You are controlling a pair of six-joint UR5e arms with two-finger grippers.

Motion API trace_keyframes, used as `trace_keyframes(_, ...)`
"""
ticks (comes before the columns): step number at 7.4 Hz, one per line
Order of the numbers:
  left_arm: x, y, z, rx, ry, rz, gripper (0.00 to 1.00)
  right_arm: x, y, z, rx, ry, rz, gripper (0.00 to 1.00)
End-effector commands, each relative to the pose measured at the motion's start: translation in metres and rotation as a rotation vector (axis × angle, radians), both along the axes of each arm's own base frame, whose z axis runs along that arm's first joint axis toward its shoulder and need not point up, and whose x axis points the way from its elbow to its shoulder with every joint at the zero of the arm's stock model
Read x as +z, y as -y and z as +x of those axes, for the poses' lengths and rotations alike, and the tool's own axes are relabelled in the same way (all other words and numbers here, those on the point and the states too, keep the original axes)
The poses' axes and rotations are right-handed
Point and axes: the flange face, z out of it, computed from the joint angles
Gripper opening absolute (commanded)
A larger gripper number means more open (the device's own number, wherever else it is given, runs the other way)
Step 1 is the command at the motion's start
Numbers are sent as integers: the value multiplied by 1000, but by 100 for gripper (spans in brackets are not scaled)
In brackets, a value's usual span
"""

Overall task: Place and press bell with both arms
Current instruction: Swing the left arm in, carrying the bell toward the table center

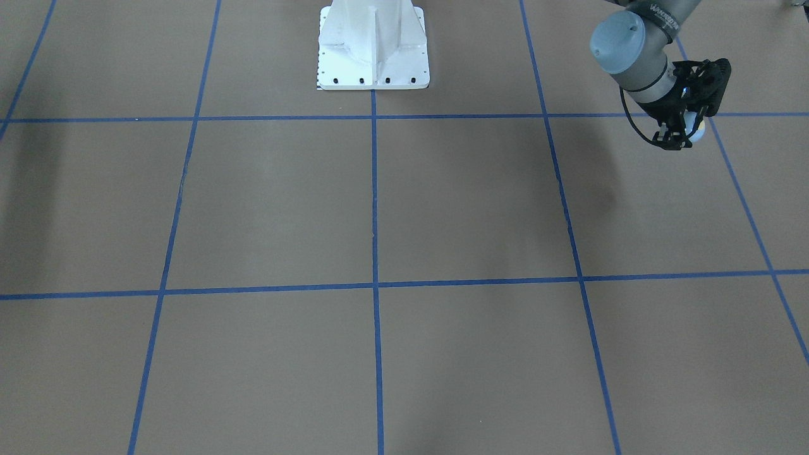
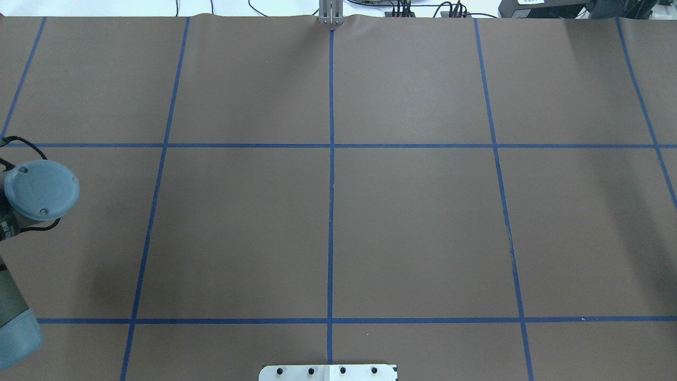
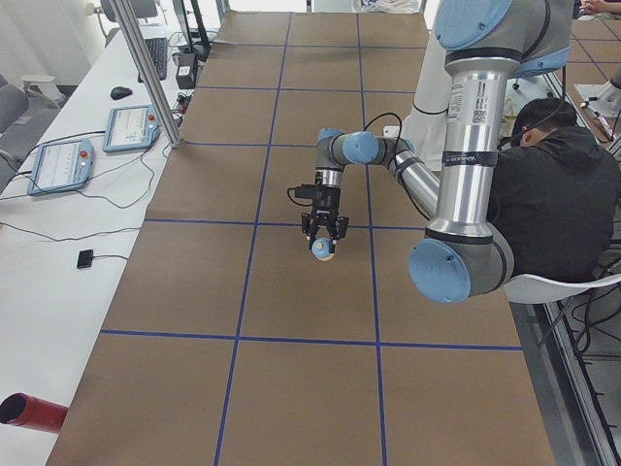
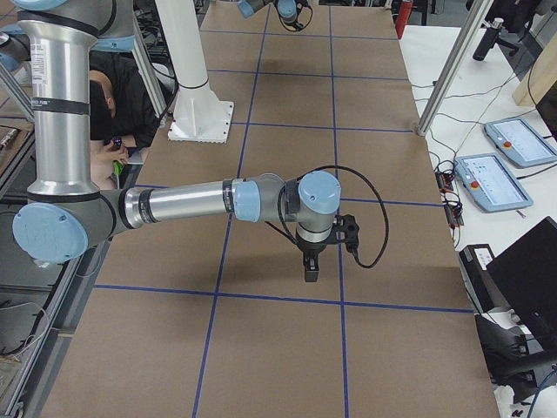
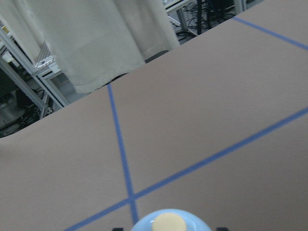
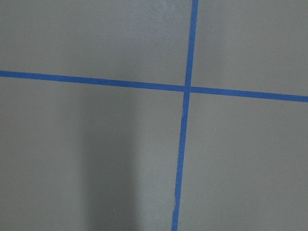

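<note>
The brown table (image 1: 474, 208) carries the white pedestal (image 1: 373, 47). The left arm (image 1: 632, 54) reaches well out to the pedestal's left. The right arm (image 4: 183, 205) stretches forward of the pedestal on its right. The left gripper (image 1: 681, 134) pinches the bell (image 1: 697, 129), held above the table. Whether the right gripper (image 4: 311, 268) is spread or pressed together cannot be told.

The brown-papered table (image 1: 474, 208) is carrying a grid of blue tape lines (image 1: 374, 189). A white bolted pedestal (image 1: 373, 50) is standing directly on it at the robot's edge, centred on one line
</note>
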Motion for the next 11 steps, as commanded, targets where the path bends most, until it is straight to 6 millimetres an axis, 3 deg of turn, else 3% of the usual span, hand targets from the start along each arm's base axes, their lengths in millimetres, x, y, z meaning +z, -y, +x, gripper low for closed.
trace_keyframes(1,-64,46,12,225,31,161,0,1,-2,0,0,-2,-4,100)
trace_keyframes(2,-104,62,28,285,-11,261,0,3,-5,0,1,0,-10,100)
trace_keyframes(3,-131,77,48,281,-64,354,0,4,-4,0,1,1,-10,100)
trace_keyframes(4,-151,91,81,318,-106,417,0,0,-4,0,1,6,-2,100)
trace_keyframes(5,-169,99,117,423,-144,531,0,-3,-4,-1,1,11,2,100)
trace_keyframes(7,-162,105,188,558,-237,799,0,-4,-2,1,4,2,4,100)
trace_keyframes(9,-200,135,247,685,-244,964,0,-1,-4,1,6,-3,-2,100)
trace_keyframes(10,-220,132,285,752,-253,1022,0,-8,1,1,6,0,13,100)
trace_keyframes(11,-247,142,319,764,-259,1033,0,-23,12,2,8,-4,43,100)
